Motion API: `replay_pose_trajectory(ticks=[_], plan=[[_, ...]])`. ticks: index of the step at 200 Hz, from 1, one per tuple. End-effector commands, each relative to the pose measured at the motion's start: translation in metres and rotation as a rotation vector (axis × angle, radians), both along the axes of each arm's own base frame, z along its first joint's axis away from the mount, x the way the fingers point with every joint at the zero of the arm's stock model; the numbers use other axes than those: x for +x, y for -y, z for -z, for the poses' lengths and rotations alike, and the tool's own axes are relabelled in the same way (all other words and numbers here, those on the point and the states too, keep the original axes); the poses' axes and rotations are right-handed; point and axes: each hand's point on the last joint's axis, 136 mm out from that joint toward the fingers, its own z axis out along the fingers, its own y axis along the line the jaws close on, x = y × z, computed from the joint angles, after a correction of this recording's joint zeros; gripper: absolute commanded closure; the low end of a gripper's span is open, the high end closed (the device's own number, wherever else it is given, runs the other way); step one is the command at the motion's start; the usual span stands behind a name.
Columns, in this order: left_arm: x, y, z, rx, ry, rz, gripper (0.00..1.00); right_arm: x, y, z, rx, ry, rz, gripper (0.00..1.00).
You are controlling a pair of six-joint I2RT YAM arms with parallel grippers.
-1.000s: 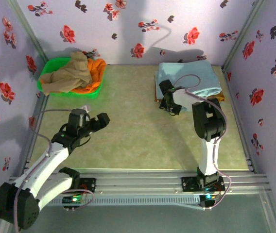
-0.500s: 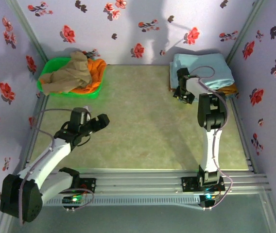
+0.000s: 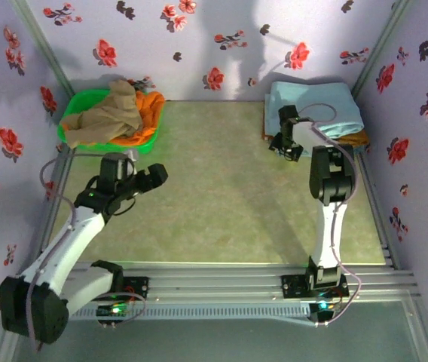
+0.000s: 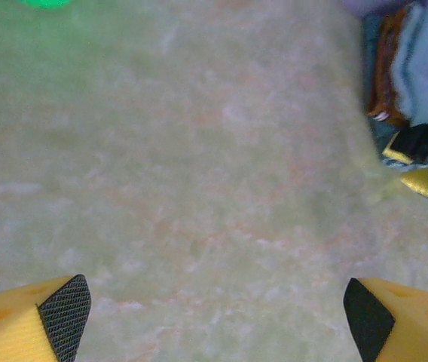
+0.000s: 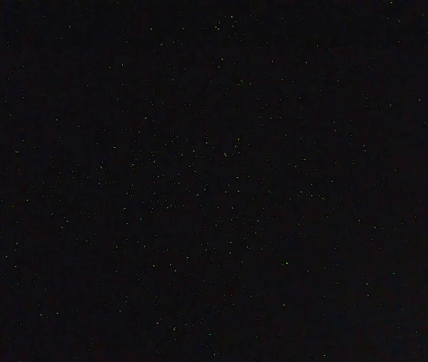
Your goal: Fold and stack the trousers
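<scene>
- The green plastic basket sits at the far left of the table, hard-walled and shallow. It holds a crumpled beige garment lying over an orange garment. Both are limp and creased.
- The left tool hovers over bare table near the basket, with its jaws spread wide and nothing between them. In the left wrist view its yellow fingers carry dark, cross-hatched grip pads. It appears to be idle and is best kept clear of the stack.
- The table is a matte, mottled green-beige sheet, flat and probably a little grippy under cloth.
- The right tool rests at the left edge of the folded bundle. Its jaws are partly apart.
- The trousers lie in the far right corner as a neat, soft rectangle of pale blue cloth with rounded folded edges. They sit on top of a mustard-brown garment whose edge shows underneath.
- The step looks like settling the fold on the stack. To do it well:
  - Let the cloth go fully before moving.
  - Lift clear rather than sliding sideways, since soft layers drag and unfold easily.
  - Keep the edges squared over the garment below.
</scene>
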Motion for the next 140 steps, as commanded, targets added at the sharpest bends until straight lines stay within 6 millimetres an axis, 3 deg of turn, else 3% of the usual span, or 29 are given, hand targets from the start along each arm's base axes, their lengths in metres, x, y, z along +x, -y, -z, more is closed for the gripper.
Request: replay_pose_trajectory(ticks=[1, 37, 43, 46, 53, 68, 82, 93, 104, 140], plan=[[-0.021, -0.017, -0.041, 0.059, 0.074, -0.004, 0.04, -0.016, -0.002, -0.079, 0.051, 0.16, -0.005, 0.31], [-0.054, -0.044, -0.094, 0.128, 0.148, -0.051, 0.0, -0.084, -0.025, -0.171, 0.067, 0.438, -0.092, 0.24], [-0.058, -0.047, -0.105, 0.133, 0.159, -0.06, 0.0, -0.095, -0.032, -0.19, 0.057, 0.508, -0.119, 0.2], [-0.06, -0.05, -0.112, 0.133, 0.169, -0.072, 0.0, -0.101, -0.036, -0.2, 0.054, 0.54, -0.132, 0.11], [-0.064, -0.057, -0.125, 0.137, 0.186, -0.109, 0.0, -0.114, -0.043, -0.221, 0.055, 0.609, -0.147, 0.01], [-0.07, -0.074, -0.152, 0.155, 0.239, -0.188, 0.0, -0.137, -0.059, -0.265, 0.084, 0.738, -0.207, 0.01], [-0.073, -0.09, -0.162, 0.204, 0.279, -0.249, 0.0, -0.151, -0.068, -0.294, 0.08, 0.826, -0.258, 0.01], [-0.073, -0.104, -0.155, 0.232, 0.267, -0.333, 0.0, -0.155, -0.067, -0.296, 0.084, 0.852, -0.245, 0.01], [-0.068, -0.108, -0.144, 0.251, 0.272, -0.354, 0.0, -0.156, -0.058, -0.285, 0.054, 0.846, -0.213, 0.01], [-0.04, -0.103, -0.098, 0.306, 0.364, -0.339, 0.0, -0.154, -0.051, -0.216, -0.236, 0.793, -0.453, 0.01]])
